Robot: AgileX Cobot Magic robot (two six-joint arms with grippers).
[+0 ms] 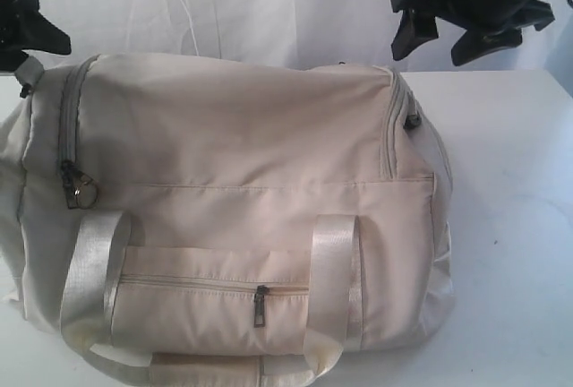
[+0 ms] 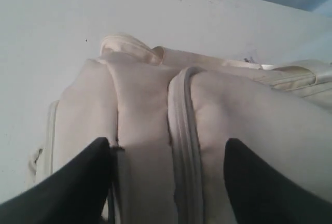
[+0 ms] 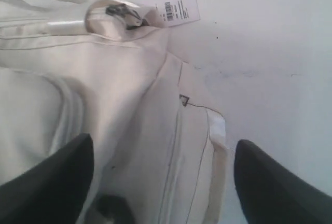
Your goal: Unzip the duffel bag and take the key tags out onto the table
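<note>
1. Nearest, on the front face of the duffel bag [image 1: 242, 154]: two pale webbing handles [image 1: 89, 270] running down to the lower edge. Between them, an outer pocket zipped shut, with its dark zip pull [image 1: 260, 306] hanging near the pocket's middle.
2. Sits on the table [image 1: 510, 226], cream and bulging, front face toward the exterior camera. White tabletop shows to the bag's right and behind its right end.
3. On the bag's left end: a grey zip track curving down to a dark metal pull [image 1: 79, 185], shut along all that shows. On the bag's right end: a second zip track with a small dark pull [image 1: 412, 120] near the top.
4. Just beside the bag's right end, flat on the tabletop: a white barcode label [image 3: 179, 7], next to a webbing loop carrying dark metal hardware [image 3: 122, 14].
5. Over the bag's left end: the left gripper [image 2: 167, 141], released, jaws spread wide with one dark finger [image 2: 78, 182] on either side of the end zip seam. Grips nothing; cannot tell whether the tips brush the fabric.
6. Above and behind the bag's right end: the right gripper [image 3: 165, 141], also released, jaws wide apart, holding nothing. Hangs clear of the fabric in the exterior view.
7. Farthest, behind the bag: a white curtain [image 1: 224, 2].
</note>
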